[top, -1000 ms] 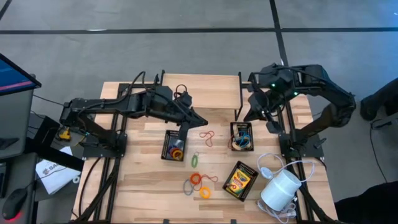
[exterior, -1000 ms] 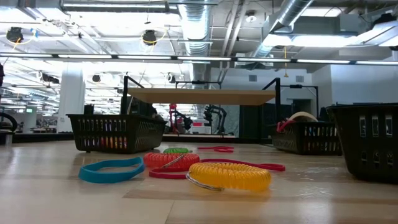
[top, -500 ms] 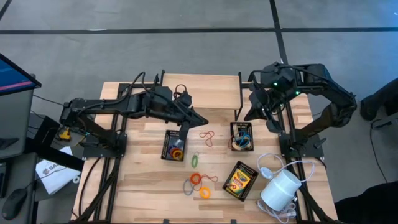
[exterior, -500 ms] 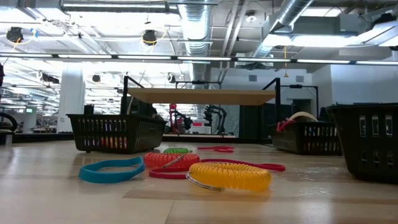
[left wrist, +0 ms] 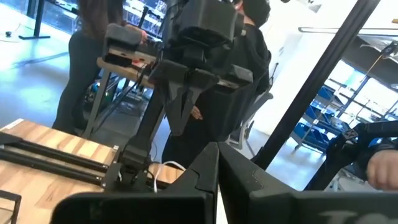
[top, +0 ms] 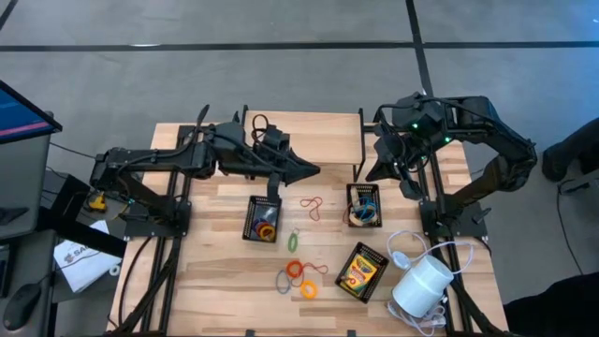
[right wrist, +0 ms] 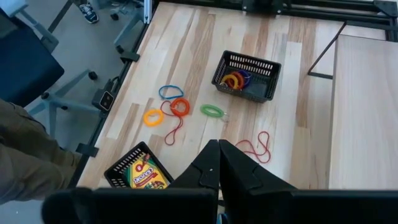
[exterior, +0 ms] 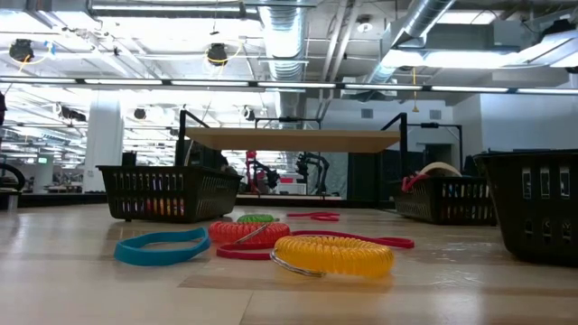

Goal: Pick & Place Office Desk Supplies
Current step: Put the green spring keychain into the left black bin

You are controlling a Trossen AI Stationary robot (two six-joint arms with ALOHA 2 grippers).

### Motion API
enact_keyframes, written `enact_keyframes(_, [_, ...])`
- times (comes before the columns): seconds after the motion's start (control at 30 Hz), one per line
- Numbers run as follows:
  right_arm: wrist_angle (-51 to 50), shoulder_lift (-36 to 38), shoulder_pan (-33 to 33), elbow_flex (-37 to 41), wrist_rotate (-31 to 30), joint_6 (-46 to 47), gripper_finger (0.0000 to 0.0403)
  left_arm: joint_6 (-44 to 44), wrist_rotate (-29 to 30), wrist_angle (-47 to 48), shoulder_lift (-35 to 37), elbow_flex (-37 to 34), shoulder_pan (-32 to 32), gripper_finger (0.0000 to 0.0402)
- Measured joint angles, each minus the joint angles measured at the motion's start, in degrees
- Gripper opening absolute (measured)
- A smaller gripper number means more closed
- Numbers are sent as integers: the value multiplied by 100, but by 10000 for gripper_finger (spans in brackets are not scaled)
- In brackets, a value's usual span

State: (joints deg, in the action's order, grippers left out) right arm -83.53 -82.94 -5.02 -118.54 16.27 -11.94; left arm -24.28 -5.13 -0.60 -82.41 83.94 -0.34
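Between picks, by the look of it: the left gripper [top: 312, 170] hung clenched and empty above the table, and the right gripper [top: 367, 175] sat shut and idle at the far end of its own tray. Just below and behind the left claw's tip stood the left mesh tray [top: 263, 218], already holding several coloured loops. The right mesh tray [top: 363, 205], close under the right claw, held a tangle of loops too. A third tray carried the crayon box [top: 361, 271], well off from either claw. Still loose on the wood: the red loops [top: 314, 207] just ahead of the left claw, a green loop [top: 292, 241] beyond them, and a cluster of orange, yellow and blue loops [top: 298, 278] farther out. Next, I'd judge, the left claw would draw back to the left, leaving the red loops where they lay.
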Motion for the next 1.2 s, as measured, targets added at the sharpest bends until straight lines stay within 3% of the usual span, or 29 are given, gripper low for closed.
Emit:
enact_keyframes(0.3, [-20,0,50,4,17,746,0,-94,-2,-353,0,-2,0,1])
enact_keyframes(0.43, [0,-2,50,14,16,739,0,431,281,-340,57,-7,50,1])
enact_keyframes(0.5, [-15,-28,48,43,17,802,0,409,1398,-364,105,5,-78,1])
enact_keyframes(0.77, [-159,-186,48,50,19,1052,0,660,6949,257,83,-7,-894,1])
enact_keyframes(0.83, [-243,-209,48,52,17,1052,0,1049,7966,256,83,-7,-1103,1])
enact_keyframes(0.97, [-306,-261,48,49,17,1051,0,2013,9372,9,83,-7,-1436,1])
enact_keyframes(1.2, [-299,-267,48,50,17,1047,0,2448,9476,-318,83,-4,-1385,1])
